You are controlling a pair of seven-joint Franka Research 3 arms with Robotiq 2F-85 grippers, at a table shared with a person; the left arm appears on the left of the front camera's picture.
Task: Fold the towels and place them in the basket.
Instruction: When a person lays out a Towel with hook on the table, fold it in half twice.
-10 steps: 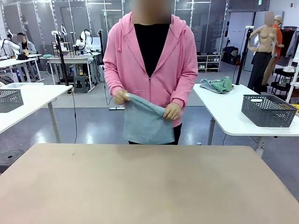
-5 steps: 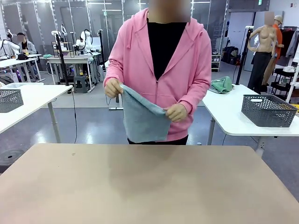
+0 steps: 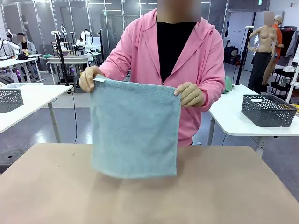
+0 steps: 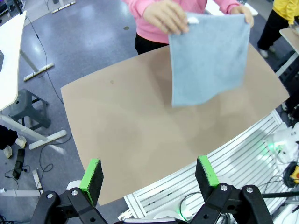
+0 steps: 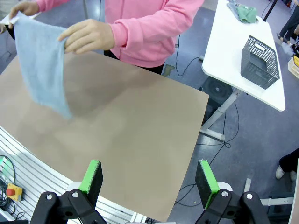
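Observation:
A person in a pink hoodie holds one pale grey-blue towel (image 3: 134,130) spread out by its two top corners above the far half of the tan table (image 3: 224,186); its white label shows at the top left corner. The same towel (image 4: 209,56) hangs flat in the left wrist view and the towel (image 5: 43,65) is seen at a slant in the right wrist view. My left gripper (image 4: 149,176) is open over the table's near edge with nothing between its fingers. My right gripper (image 5: 148,178) is open too, also empty. A dark grey mesh basket (image 3: 268,110) stands on the white side table at right, and the basket (image 5: 260,62) shows there too.
A white side table (image 3: 233,122) at right carries a green towel pile (image 5: 244,12) behind the person's arm. Another grey basket (image 3: 10,100) sits on a white table at left. Aluminium rails (image 4: 233,158) run along the table's near edge.
The person has shaken the bunched towel out and now holds it fully spread and higher, closer over the table. Both grippers stay open.

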